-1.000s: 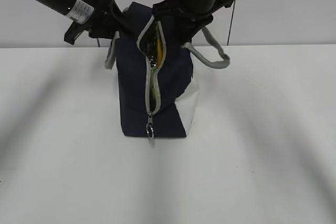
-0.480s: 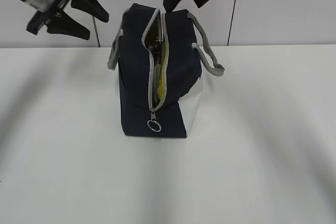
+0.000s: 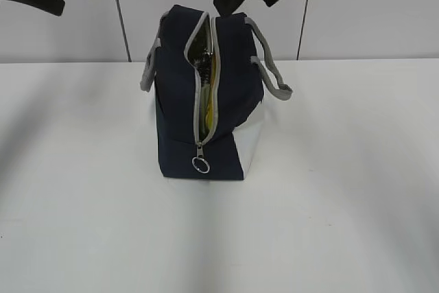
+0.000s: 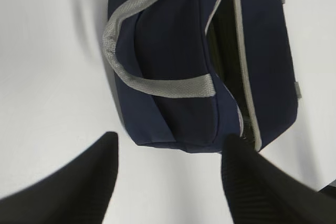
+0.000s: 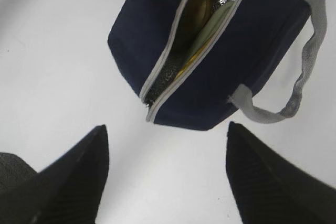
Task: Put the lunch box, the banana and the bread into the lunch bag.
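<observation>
The navy lunch bag (image 3: 178, 114) stands on the white table with its zipper partly open. In the right wrist view the bag (image 5: 262, 40) shows, through the opening, the brown bread (image 5: 195, 10), the sage-green lid of the lunch box (image 5: 214, 23) and a yellow strip of the banana (image 5: 190, 60). The banana shows as yellow in the slit in the exterior view (image 3: 212, 90). My left gripper (image 3: 75, 1) is open and empty, high at the upper left of the bag (image 4: 173, 61). My right gripper (image 3: 245, 5) is open and empty above the bag's top.
Grey strap handles hang at both sides of the bag (image 3: 273, 77). A metal zipper ring (image 3: 200, 165) hangs at the bag's near end. The white table (image 3: 343, 190) spreads around the bag, with a white wall behind.
Both grippers have let go of the bag's top edges and risen up and away. The bag's opening is about as wide as before and the bag stands still.
</observation>
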Controlling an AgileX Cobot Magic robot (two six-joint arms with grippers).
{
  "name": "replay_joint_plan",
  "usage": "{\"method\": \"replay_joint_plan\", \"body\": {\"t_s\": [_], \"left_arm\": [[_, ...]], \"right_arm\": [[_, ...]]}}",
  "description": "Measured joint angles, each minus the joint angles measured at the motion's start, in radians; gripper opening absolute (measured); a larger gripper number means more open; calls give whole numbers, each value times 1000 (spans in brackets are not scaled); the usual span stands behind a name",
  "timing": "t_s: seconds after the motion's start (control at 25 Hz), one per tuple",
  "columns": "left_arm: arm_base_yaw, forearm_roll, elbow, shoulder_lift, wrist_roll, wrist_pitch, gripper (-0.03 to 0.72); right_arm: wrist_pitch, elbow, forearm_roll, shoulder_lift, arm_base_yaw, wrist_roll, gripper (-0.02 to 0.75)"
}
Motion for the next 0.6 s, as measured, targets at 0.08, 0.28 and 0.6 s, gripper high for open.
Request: {"method": "replay_joint_plan", "body": {"t_s": [0.08, 0.28, 0.6], "left_arm": [[0, 5, 0, -32, 0, 2, 425], [-28, 37, 0, -112, -1, 5, 403], [-113, 158, 0, -150, -1, 18, 378]], "right_arm": [[0, 47, 2, -47, 6, -7, 512], [0, 144, 4, -126, 8, -11, 512], [0, 194, 6, -155, 8, -5, 512]]}}
